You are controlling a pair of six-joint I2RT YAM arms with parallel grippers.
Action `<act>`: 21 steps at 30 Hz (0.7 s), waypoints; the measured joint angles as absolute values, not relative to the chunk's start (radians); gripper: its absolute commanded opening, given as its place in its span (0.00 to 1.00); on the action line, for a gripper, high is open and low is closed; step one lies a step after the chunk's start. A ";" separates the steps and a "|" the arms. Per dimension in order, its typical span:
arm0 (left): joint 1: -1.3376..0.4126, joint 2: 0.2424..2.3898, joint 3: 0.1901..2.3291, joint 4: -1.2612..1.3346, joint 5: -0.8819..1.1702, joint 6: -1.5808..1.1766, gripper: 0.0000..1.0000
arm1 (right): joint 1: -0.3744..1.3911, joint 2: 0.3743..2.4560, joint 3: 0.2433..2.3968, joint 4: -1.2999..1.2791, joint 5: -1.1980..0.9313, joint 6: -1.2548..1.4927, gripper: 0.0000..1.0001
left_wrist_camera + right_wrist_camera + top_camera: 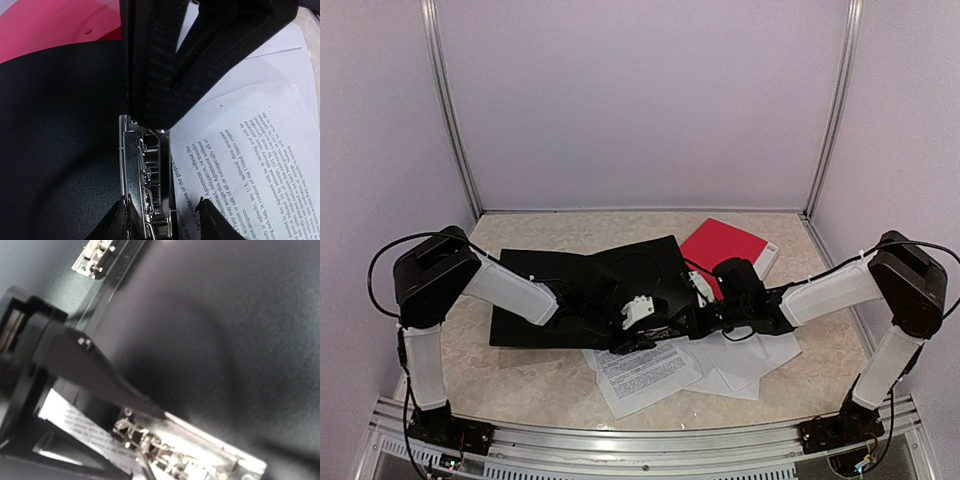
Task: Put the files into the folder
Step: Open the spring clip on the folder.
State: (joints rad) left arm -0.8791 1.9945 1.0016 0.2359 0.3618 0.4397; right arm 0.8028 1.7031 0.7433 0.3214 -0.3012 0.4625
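Several files [260, 165], "United States" text

This looks like a robot lab, a small test booth. Plain pale walls [640, 100] stand on three sides, far behind both end effectors, held by thin metal posts [450, 120]. The bench [520, 385] looks like tan stone. A metal rail [640, 440] runs along its near edge, where two robot arms [510, 290] are bolted. Under the left end effector [638, 338] and right end effector [705, 297] lie office things: a black folder [570, 290], a red folder [730, 245], printed papers [645, 375].
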 measured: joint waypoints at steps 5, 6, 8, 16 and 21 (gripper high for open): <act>-0.882 1.992 0.979 0.272 0.361 0.401 0.67 | 0.825 1.686 0.743 0.296 -0.283 0.461 0.11; -0.883 1.989 0.975 0.279 0.360 0.398 0.71 | 0.830 1.685 0.743 0.294 -0.281 0.461 0.12; -0.883 1.980 0.962 0.291 0.354 0.385 0.76 | 0.836 1.684 0.743 0.287 -0.277 0.461 0.12; -0.883 1.903 0.885 0.315 0.274 0.337 0.98 | 0.860 1.684 0.749 0.277 -0.270 0.461 0.14; -0.884 1.811 0.799 0.321 0.222 0.297 0.99 | 0.884 1.684 0.774 0.267 -0.267 0.458 0.18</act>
State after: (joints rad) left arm -0.8845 1.8114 0.7990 0.3210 0.2218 0.2974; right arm 0.8845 1.6844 0.7738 0.2672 -0.2672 0.4580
